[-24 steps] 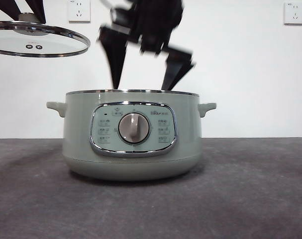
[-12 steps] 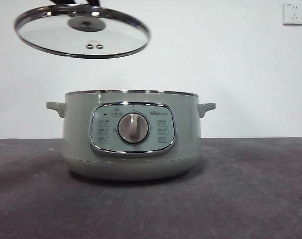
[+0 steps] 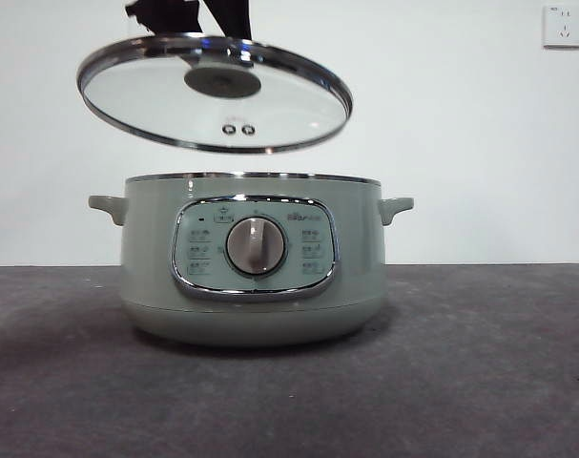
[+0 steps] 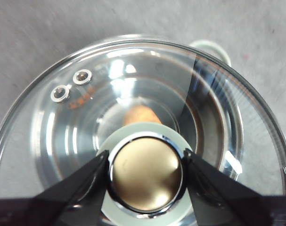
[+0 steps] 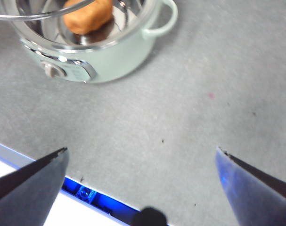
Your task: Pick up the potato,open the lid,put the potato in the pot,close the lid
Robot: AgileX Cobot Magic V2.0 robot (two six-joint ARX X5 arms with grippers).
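The pot [image 3: 251, 286] wall hides the potato [image 5: 87, 15] in the front view.

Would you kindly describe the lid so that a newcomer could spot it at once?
Find the wide sage-green pot on the grey table. Hanging tilted just above its open rim, held by the left gripper at its knob, is the lid: the only clear glass disc, steel-rimmed.

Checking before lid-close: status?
Left tool shut on lid knob, lid tilted above pot. Right tool open, clear of pot. Potato in pot. Nothing blocking.
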